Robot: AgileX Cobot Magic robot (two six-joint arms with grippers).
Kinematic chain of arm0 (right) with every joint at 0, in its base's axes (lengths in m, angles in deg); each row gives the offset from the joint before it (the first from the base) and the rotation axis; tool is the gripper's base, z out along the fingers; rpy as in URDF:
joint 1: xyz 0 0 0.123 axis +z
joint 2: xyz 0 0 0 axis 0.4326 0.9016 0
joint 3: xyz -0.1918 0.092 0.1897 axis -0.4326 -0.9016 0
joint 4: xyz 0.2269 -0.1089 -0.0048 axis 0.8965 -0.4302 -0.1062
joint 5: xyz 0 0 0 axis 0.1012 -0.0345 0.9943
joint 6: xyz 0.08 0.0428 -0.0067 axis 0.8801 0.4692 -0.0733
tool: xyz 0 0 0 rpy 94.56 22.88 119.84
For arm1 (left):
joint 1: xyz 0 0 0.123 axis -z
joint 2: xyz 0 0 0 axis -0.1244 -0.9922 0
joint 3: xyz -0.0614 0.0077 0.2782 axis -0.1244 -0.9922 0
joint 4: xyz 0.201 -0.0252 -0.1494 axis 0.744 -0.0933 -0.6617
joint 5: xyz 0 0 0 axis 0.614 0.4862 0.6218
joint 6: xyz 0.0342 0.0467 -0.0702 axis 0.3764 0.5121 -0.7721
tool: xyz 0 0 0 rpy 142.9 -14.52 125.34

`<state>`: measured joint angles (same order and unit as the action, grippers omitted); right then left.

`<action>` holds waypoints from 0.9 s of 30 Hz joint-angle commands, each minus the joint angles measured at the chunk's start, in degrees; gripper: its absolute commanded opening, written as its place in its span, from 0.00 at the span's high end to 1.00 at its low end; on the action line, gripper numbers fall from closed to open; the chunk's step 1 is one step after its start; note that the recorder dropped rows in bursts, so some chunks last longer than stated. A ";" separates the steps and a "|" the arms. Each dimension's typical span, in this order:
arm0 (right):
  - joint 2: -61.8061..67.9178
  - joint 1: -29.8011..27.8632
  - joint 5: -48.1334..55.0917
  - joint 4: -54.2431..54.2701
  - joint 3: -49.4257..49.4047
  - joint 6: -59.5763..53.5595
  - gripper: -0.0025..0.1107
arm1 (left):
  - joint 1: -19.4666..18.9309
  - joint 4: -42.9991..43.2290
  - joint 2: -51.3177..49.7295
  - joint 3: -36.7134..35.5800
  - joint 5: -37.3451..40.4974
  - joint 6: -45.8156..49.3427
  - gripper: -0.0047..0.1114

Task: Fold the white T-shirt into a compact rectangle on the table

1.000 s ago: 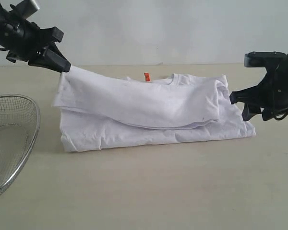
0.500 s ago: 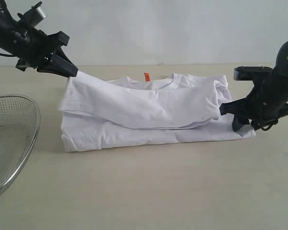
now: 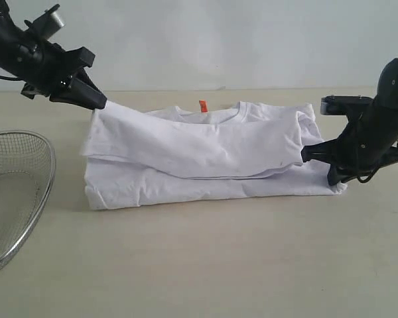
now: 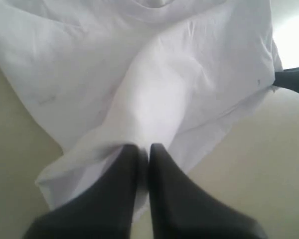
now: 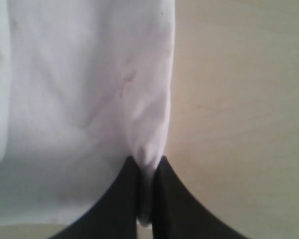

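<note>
The white T-shirt (image 3: 205, 159) lies partly folded on the table (image 3: 212, 265), its orange neck tag (image 3: 202, 106) showing at the back. My left gripper (image 3: 99, 101) is shut on the shirt's upper left corner and holds that corner above the table; white cloth (image 4: 154, 94) is pinched between its black fingers (image 4: 119, 184). My right gripper (image 3: 310, 152) is shut on the shirt's right edge, low near the table, with a fold of cloth (image 5: 147, 149) clamped between its fingers (image 5: 172, 199).
A round wire-mesh basket (image 3: 13, 192) stands at the left edge of the table. Bare beige tabletop stretches in front of the shirt, and a pale wall rises behind.
My right gripper moved in to the shirt's right edge and closed on it. My left gripper shifted slightly right and lower with the corner it holds.
</note>
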<state>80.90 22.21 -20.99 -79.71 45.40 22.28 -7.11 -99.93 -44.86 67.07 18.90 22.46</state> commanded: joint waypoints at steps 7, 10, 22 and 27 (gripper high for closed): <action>-0.04 -0.05 3.29 -0.32 -0.13 0.52 0.98 | 0.52 3.91 0.13 0.28 2.09 -2.60 0.36; -0.33 -0.05 5.37 -1.94 -0.22 1.79 0.98 | -0.51 4.72 1.51 0.28 2.43 -3.15 0.48; -8.45 -0.05 11.95 -4.63 -4.29 2.86 0.98 | 4.24 5.71 7.83 -7.13 9.06 -3.15 0.74; -9.82 -0.05 12.88 -5.70 -4.29 2.86 0.98 | 8.36 12.98 7.83 -14.46 -0.40 -5.40 0.72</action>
<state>72.18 22.21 -9.11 -84.03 41.45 25.02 -0.09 -90.13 -37.40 54.96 23.28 18.69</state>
